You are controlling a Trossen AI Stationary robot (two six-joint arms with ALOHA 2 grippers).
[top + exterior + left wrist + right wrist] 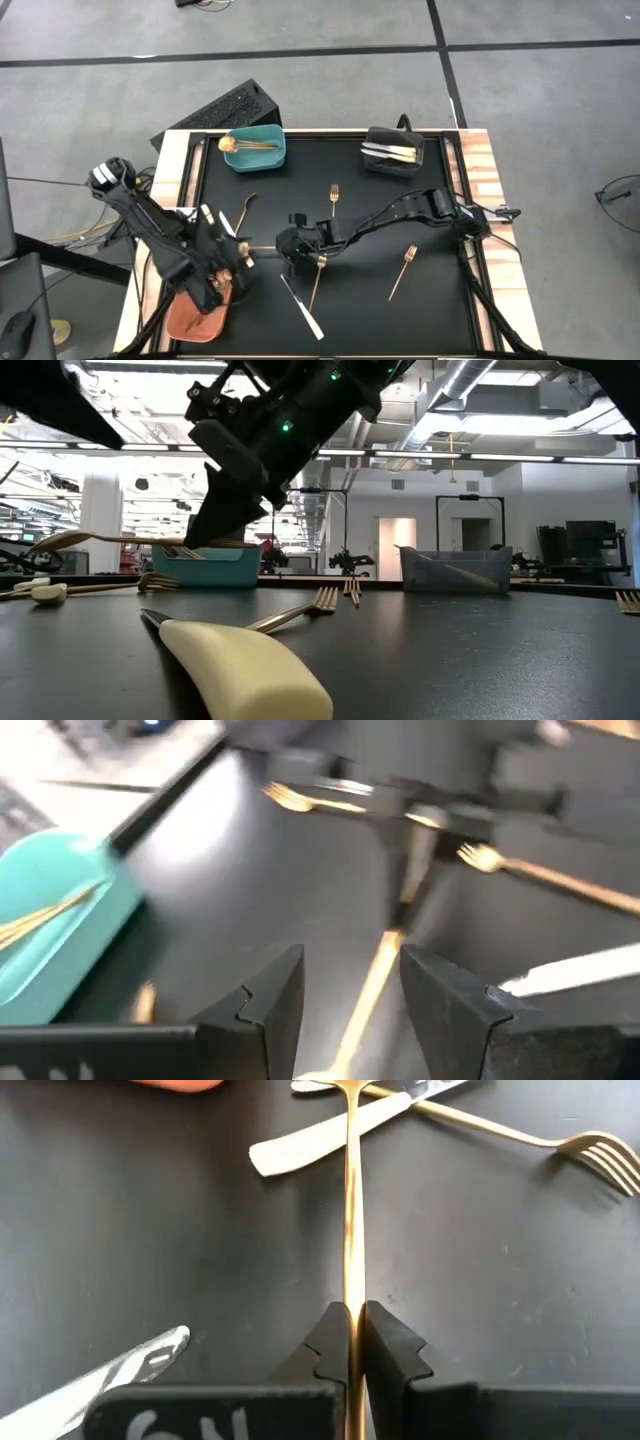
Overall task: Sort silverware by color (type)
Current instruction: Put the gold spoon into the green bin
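Note:
My right gripper (290, 245) is at mid-table, shut on a slim gold spoon (350, 1200). The spoon sticks out toward the table's left, its bowl (60, 540) raised above the tabletop. My left gripper (235, 258) is just left of it, open. In the left wrist view its fingers (270, 995) stand on either side of a gold handle (368, 985) with a gap on both sides. Loose silverware lies around: gold forks (334, 198) (404, 270) (318, 282), a cream-handled knife (300, 305) and a dark spoon (245, 210). My right gripper pinches the spoon's thin handle (350, 1295) between its two fingers. The handle runs along the fingers and straight out past their tips. The fingers slant down from the table's right. The spoon is lifted clear of the table and roughly level.
A teal bin (255, 150) with gold pieces stands at the far left. A black bin (393, 152) with pale-handled pieces is at the far right. An orange bin (200, 315) sits near left under the left arm. A black speckled box lies beyond the table's far left corner.

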